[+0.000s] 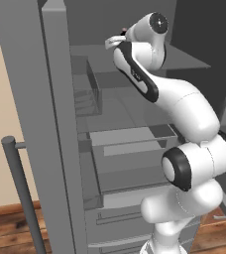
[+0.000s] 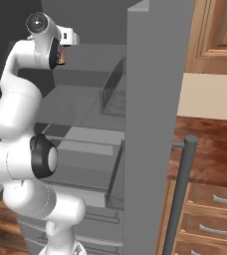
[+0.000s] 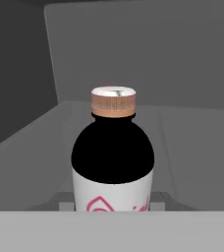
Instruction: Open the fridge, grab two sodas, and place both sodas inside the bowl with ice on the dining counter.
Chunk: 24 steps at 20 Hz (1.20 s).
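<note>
The grey fridge [image 1: 50,124] stands open, and my arm reaches onto its upper shelf [image 2: 85,60]. A soda bottle [image 3: 113,157] rises right in front of the hand: dark shoulders, white label with pink marks, copper cap with a silver top. My gripper [image 3: 111,203] is around its middle, and the fingertips [image 3: 67,205] press against both sides. From the base I see the gripper [image 1: 117,40] deep in the fridge, with a reddish sliver of the soda [image 2: 62,54] beside the wrist. The bowl with ice and the dining counter are out of view.
Both fridge doors [image 2: 150,99] swing out on either side of the arm, each with a long bar handle [image 1: 18,188]. Glass shelves and a pulled-out drawer [image 1: 130,144] lie below the hand. Wooden cabinets [image 2: 220,40] and drawers [image 2: 210,214] stand at the right.
</note>
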{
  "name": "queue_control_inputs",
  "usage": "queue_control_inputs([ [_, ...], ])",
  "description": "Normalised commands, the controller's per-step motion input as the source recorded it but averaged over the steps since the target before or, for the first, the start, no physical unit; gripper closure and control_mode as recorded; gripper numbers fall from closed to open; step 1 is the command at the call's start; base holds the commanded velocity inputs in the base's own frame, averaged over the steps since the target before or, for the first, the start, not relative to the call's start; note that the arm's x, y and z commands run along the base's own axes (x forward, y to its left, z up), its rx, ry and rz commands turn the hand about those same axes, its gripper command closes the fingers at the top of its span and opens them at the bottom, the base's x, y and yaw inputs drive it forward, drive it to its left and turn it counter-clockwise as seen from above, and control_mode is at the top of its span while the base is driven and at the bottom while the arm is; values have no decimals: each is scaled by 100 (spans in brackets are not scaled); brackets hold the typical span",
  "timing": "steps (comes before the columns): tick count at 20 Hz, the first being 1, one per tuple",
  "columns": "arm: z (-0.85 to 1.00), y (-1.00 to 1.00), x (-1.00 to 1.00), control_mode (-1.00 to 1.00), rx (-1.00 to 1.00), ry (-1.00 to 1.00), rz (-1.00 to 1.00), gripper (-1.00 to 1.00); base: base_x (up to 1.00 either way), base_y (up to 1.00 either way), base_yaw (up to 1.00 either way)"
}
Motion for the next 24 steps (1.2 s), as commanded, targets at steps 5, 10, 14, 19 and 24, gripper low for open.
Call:
queue_control_inputs([
  [5, -1, 0, -7, -100, 0, 0, -1, 100, 0, 0, 0],
  [10, 0, -2, -38, -100, 0, -4, -2, 100, 0, 0, 0],
  [14, 0, -14, -73, -100, 4, -13, 0, 100, 0, 0, 0],
  [19, -4, -12, -97, -100, 6, -18, 0, 100, 0, 0, 0],
  [24, 14, -8, -100, -100, 8, -9, 0, 100, 0, 0, 0],
])
